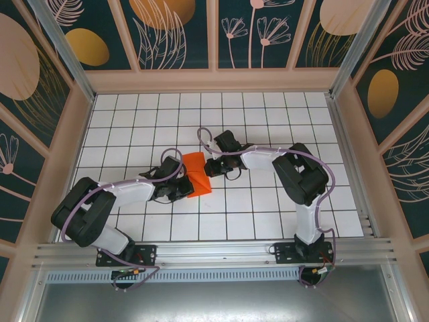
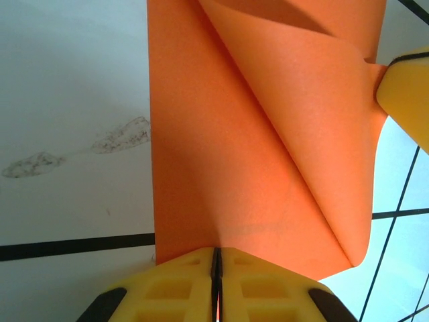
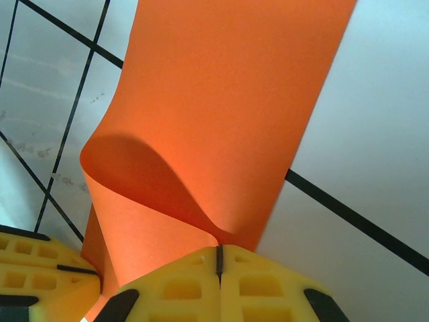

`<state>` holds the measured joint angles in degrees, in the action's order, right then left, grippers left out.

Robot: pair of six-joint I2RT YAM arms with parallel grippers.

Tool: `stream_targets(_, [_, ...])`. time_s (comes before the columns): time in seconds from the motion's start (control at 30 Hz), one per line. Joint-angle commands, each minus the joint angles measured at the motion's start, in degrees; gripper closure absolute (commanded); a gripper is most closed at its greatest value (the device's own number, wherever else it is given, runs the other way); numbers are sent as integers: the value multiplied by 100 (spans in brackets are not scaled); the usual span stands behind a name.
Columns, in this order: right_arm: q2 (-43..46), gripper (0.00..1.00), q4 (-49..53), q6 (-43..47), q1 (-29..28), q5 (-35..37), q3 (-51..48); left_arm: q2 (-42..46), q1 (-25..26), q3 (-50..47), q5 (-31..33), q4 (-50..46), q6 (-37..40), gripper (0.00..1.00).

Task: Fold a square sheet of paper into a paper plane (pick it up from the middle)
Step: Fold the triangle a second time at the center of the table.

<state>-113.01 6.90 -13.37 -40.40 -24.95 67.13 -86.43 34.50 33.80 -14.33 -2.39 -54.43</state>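
The square sheet of paper (image 1: 196,172) is bright orange-red and lies partly folded on the white grid floor, between the two arms. In the left wrist view a diagonal flap of the paper (image 2: 221,147) curls over a flat layer. My left gripper (image 2: 216,258) is shut on the paper's near edge, its yellow jaws pressed together. In the right wrist view the paper (image 3: 228,107) bows up in a loose curl. My right gripper (image 3: 219,255) is shut on it at the opposite side. From above, the left gripper (image 1: 185,188) and the right gripper (image 1: 212,166) flank the sheet.
The floor (image 1: 268,127) is white tile with black grid lines, with dirt smudges (image 2: 120,136) beside the paper. Patterned walls (image 1: 60,154) close in the left, right and back. An aluminium rail (image 1: 214,251) runs along the near edge by the arm bases.
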Motion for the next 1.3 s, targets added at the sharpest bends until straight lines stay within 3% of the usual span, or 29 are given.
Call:
stream_targets(0.0, [-176,100,3,144,-11,7,158,-182,44,-67,211,-624,109,88])
stream_targets(0.47, [-346,100,145,152,-5,111,195,163,42,151,349,-386,146,86])
stream_targets(0.67, [-412,100,206,149,-11,183,194,689,20,251,413,614,-231,83])
stream_targets(0.83, [-433,100,211,147,-7,194,182,155,12,326,1,1462,-537,85])
stream_targets(0.93, [-438,100,207,146,-11,201,155,-33,10,420,72,1686,-591,85])
stream_targets(1.27, [-453,100,207,155,-10,200,124,-512,9,442,243,1604,-779,88])
